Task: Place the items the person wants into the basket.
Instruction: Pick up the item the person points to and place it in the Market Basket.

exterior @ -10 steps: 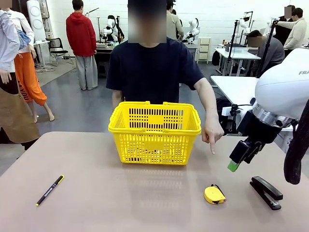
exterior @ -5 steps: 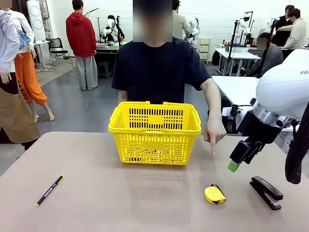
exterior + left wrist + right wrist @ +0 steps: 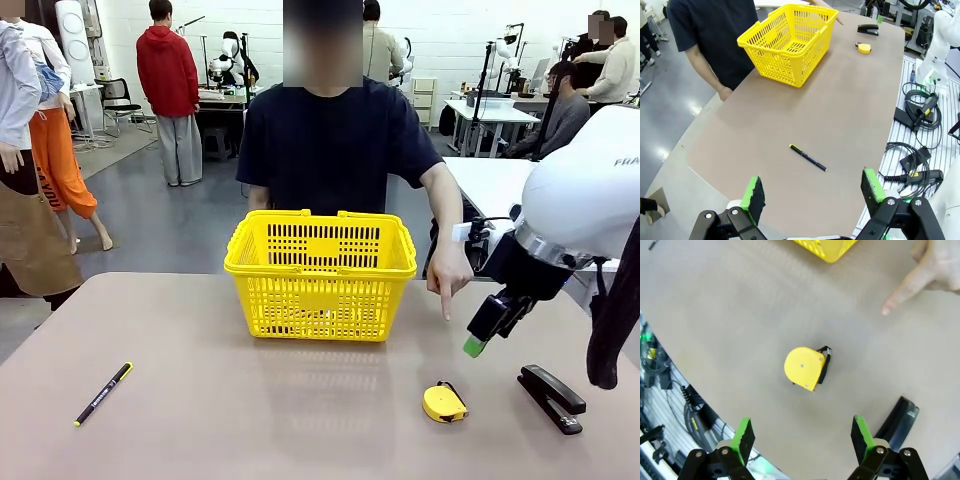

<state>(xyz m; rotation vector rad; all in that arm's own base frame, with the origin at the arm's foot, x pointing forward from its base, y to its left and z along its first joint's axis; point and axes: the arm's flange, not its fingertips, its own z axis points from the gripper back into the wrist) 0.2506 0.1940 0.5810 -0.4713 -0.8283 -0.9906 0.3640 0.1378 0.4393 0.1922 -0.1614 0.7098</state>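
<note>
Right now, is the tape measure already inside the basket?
No, the tape measure lies on the table, apart from the basket, below the person's pointing hand.

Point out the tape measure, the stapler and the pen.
tape measure [image 3: 803, 367], right wrist view, middle of its round yellow case
stapler [image 3: 551, 396], front view, middle of its black body
pen [image 3: 808, 158], left wrist view, middle of its thin black barrel

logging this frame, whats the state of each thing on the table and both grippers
basket: upright on the table
tape measure: flat on the table, untouched
pen: lying loose
stapler: closed, on the table
person's hand: pointing down
left gripper: open
right gripper: open above the tape measure
</note>
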